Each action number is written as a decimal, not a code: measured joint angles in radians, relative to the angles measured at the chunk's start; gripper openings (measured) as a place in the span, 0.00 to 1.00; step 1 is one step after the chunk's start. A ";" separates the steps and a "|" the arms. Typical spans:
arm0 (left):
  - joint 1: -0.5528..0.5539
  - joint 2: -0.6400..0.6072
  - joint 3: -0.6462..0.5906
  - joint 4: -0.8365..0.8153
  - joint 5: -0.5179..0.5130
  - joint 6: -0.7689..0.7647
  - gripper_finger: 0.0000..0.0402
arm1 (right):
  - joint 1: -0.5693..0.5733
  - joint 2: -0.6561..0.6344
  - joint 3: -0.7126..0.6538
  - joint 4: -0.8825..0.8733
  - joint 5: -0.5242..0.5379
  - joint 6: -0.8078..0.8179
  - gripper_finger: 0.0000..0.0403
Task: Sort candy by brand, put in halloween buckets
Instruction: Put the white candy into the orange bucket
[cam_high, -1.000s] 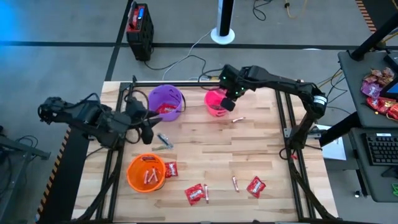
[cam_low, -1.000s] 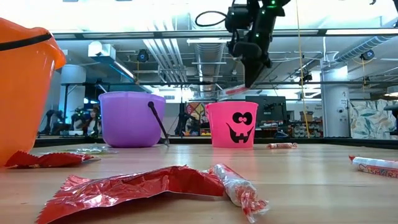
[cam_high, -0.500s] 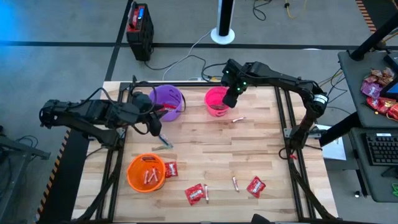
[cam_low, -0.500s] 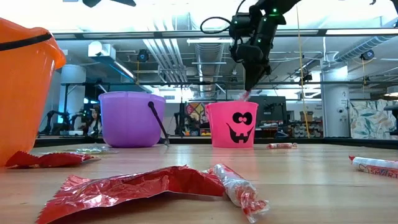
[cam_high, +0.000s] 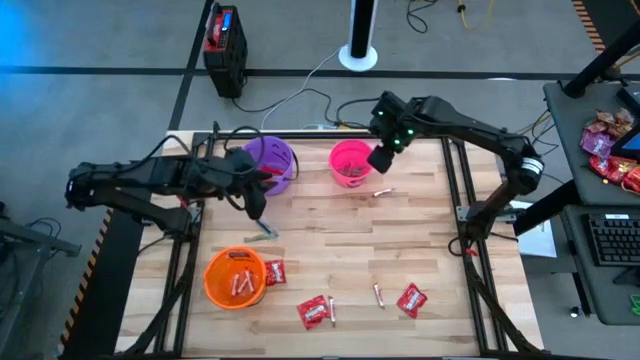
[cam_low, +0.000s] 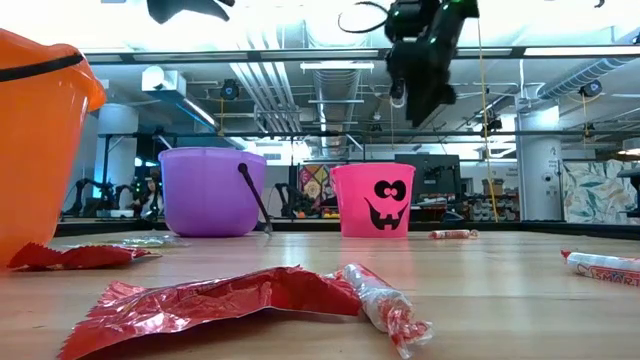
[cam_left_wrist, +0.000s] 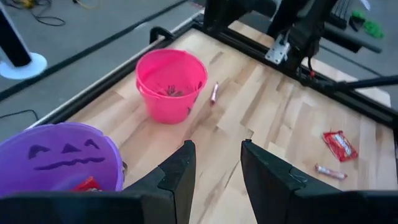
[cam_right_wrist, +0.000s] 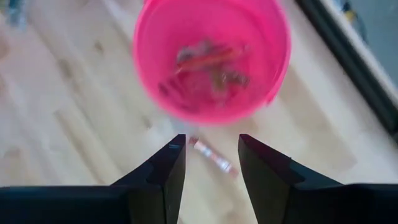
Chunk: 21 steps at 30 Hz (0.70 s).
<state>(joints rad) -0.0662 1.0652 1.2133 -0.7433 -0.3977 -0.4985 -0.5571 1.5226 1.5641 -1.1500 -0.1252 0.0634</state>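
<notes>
Since 1 second ago the right pincer (cam_high: 381, 159) has risen and shifted to the right edge of the hot pink bucket (cam_high: 349, 163); the stick it carried then is gone from between its fingers, which now stand apart with nothing held. The left pincer (cam_high: 258, 208) has shifted slightly, still just in front of the purple bucket (cam_high: 267, 160); its fingers stand moderately apart, nothing between them.

Worktop (cam_high: 330, 240): pale wood planks in a black metal frame. Grey floor around it, a black and red box (cam_high: 225, 38) on the floor behind, cables, a white pole base (cam_high: 357, 53). The low view shows an open workshop with ceiling pipes and strip lights.

Containers:
- Hot pink bucket, back centre, jack-o'-lantern face; several thin sticks inside in the right wrist view.
- Purple bucket, back left; a red packet (cam_left_wrist: 86, 185) shows inside.
- Orange bucket (cam_high: 236, 277), front left; 3 tan sticks (cam_high: 240, 285) in it.

Loose candy: 1 stick (cam_high: 382, 191) just beside the pink bucket, a pale-blue stick (cam_high: 266, 229) near the left pincer, red packets (cam_high: 313, 311) and sticks along the front.
</notes>
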 joint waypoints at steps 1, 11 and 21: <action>0.003 0.006 0.000 0.005 0.004 0.016 0.28 | 0.000 -0.017 -0.005 -0.019 -0.008 0.006 0.35; 0.012 0.028 0.000 0.061 0.012 0.131 0.28 | 0.090 -0.246 -0.303 0.001 -0.018 -0.019 0.34; 0.016 0.029 0.000 0.081 -0.038 0.158 0.28 | 0.167 -0.279 -0.705 0.468 -0.032 -0.175 0.34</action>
<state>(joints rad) -0.0502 1.0946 1.2133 -0.6621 -0.4362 -0.3405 -0.3901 1.2432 0.8587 -0.6816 -0.1568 -0.1120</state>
